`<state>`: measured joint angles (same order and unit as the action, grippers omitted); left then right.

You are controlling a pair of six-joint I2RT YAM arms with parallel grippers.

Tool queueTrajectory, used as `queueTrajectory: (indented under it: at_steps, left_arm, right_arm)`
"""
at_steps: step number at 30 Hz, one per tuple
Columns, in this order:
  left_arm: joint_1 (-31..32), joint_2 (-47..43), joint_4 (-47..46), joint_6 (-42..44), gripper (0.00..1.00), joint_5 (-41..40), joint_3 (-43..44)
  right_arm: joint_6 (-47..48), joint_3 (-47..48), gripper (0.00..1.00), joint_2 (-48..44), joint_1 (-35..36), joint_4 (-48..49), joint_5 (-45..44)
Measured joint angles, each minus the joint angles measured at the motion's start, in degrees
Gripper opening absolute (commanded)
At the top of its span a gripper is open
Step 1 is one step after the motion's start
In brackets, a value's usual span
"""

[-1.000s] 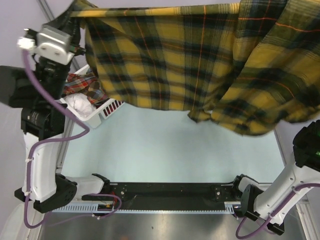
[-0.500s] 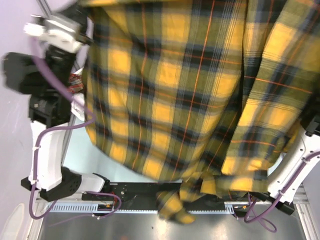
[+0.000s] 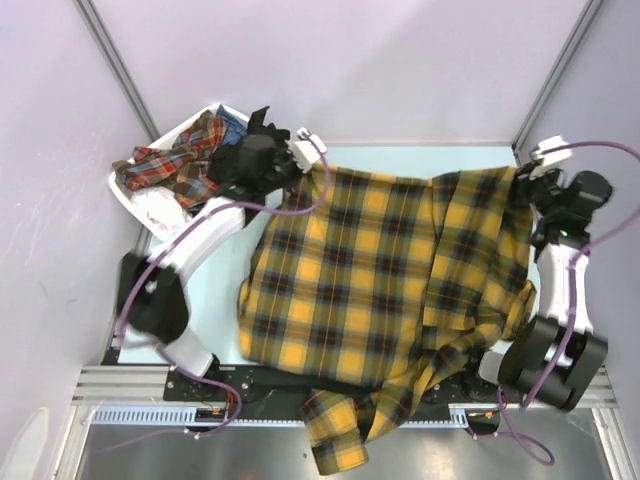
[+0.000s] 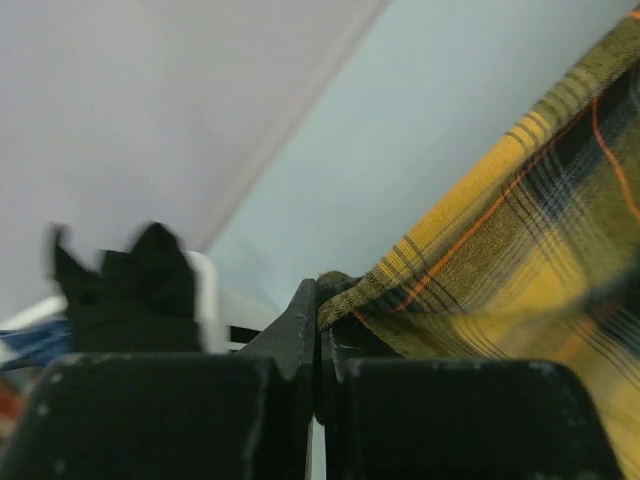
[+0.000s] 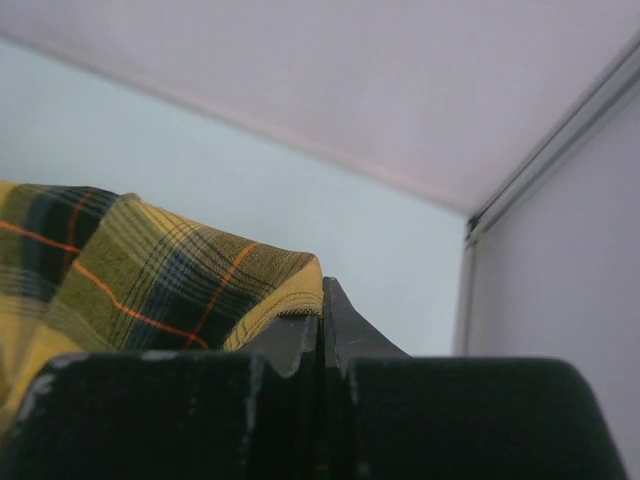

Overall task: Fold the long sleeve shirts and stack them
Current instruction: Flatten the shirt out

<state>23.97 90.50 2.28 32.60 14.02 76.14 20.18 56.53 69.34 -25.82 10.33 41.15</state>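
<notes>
One of the long sleeve shirts, mustard-yellow and black plaid [image 3: 380, 270], is held stretched out in the air over the pale table, and its near end hangs past the front rail. My left gripper [image 3: 291, 180] is shut on the shirt's far left corner; the left wrist view shows the cloth [image 4: 520, 250] pinched at the tips of that gripper [image 4: 320, 298]. At the far right corner my right gripper [image 3: 526, 190] is also shut on the hem. In the right wrist view the yellow hem [image 5: 150, 275] sits between the tips of that gripper [image 5: 322, 300].
A white slatted basket [image 3: 138, 205] at the far left corner holds red plaid clothes [image 3: 170, 165], just left of my left wrist. Lilac walls and metal posts close in the back and sides. The black base rail [image 3: 270, 385] runs along the near edge.
The shirt was held up high near the camera, filling the view. Both arms have since swung out to the far end and are still lowering it towards the table.
</notes>
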Motion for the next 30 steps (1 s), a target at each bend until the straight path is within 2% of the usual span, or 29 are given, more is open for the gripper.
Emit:
queueTrajectory:
  at_steps: [3,6,12,14,16,17,18,20,21,23,24,30]
  left_arm:
    - [-0.28,11.85,0.50,0.90,0.00,0.15,4.76]
    - [-0.42,25.86,3.21,2.78,0.00,-0.26,16.98]
    - [-1.27,49.88,12.11,7.56,0.02,-1.49,48.65]
    - [-1.68,53.68,13.35,9.81,0.02,-2.14,54.01]
    - [-2.10,55.17,13.86,12.26,0.04,-2.95,55.23]
    - [-2.25,55.52,14.05,13.20,0.06,-3.26,55.23]
    - [-2.38,55.80,14.12,13.84,0.16,-3.37,55.23]
    - [-2.54,56.37,14.19,14.99,0.25,-3.45,55.21]
    - [-2.60,56.52,14.16,15.26,0.33,-3.63,55.21]
    - [-2.69,56.54,14.19,15.43,0.44,-3.80,55.21]
    - [-2.73,56.54,14.03,15.54,0.50,-3.80,55.21]
    - [-3.43,56.04,12.72,13.16,0.61,-3.43,54.34]
  right_arm:
    - [4.28,-0.74,0.00,8.44,3.28,0.74,-3.08]
    - [7.67,3.04,0.00,19.32,5.84,2.03,-6.49]
    - [12.44,21.79,0.00,42.84,8.33,1.57,-13.64]
    - [13.60,27.76,0.00,48.17,8.85,0.85,-15.13]
    - [14.95,33.81,0.01,53.16,9.49,0.20,-16.52]
    - [15.50,36.28,0.05,55.23,9.86,0.13,-17.03]
    - [15.85,38.07,0.21,56.70,10.16,-0.02,-17.44]
    - [16.59,41.57,0.41,59.56,10.97,-0.59,-18.40]
    - [17.07,43.63,0.59,61.05,11.34,-0.87,-19.19]
    - [17.81,46.75,0.71,63.32,11.98,-2.34,-20.39]
    - [18.49,48.28,0.80,64.17,12.26,-3.34,-20.92]
    - [21.18,51.82,0.98,64.24,12.22,-11.15,-23.58]
